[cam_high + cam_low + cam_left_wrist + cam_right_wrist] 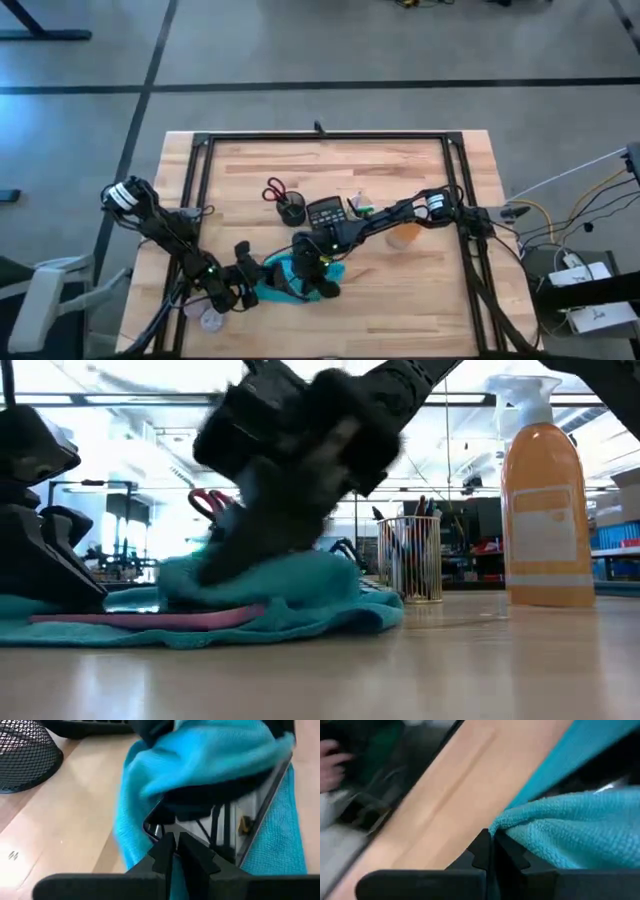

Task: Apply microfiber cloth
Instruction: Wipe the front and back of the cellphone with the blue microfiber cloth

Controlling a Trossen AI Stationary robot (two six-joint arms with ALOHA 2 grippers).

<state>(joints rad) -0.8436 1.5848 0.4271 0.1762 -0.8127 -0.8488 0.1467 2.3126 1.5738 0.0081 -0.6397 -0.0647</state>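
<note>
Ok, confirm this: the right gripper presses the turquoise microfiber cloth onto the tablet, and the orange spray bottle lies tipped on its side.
One error: the orange spray bottle stands upright on the table, as the low view shows. The rest holds: the right gripper is down on the turquoise microfiber cloth over the tablet.

Overhead, table-level, two close wrist views

Your way in from the far side is crowded: a black mesh pen cup (291,210), red scissors (274,188), a calculator (326,212) and an orange spray bottle (404,235) stand just beyond the microfiber cloth (285,282). Both arms converge on the cloth. Bare table (420,305) lies open to the near right.
</note>
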